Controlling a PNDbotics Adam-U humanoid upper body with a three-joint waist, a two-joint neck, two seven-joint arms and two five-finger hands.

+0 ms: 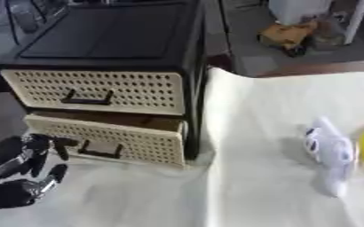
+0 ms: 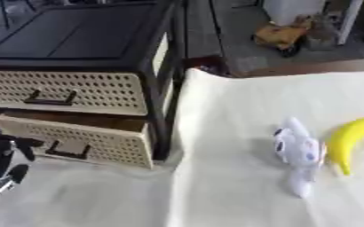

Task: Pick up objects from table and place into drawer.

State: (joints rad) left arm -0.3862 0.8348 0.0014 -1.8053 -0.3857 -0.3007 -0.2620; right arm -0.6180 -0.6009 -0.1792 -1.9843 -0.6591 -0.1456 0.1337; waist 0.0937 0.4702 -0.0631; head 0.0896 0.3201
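L hand (image 1: 22, 175) fingers relaxed by part-open lower drawer (image 1: 115, 139); white toy (image 2: 298, 153) touching banana (image 2: 352, 137) on cloth (image 2: 231, 133).

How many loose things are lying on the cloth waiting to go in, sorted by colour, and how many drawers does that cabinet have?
Yellow things: 1, the banana
White things: 1, the white toy
Drawers: 2, the upper drawer shut, the lower drawer pulled partly out
Total things: 2

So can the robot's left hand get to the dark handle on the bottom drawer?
Probably yes. The left hand hangs just left of the dark handle on the partly open cream lower drawer, nothing between them.
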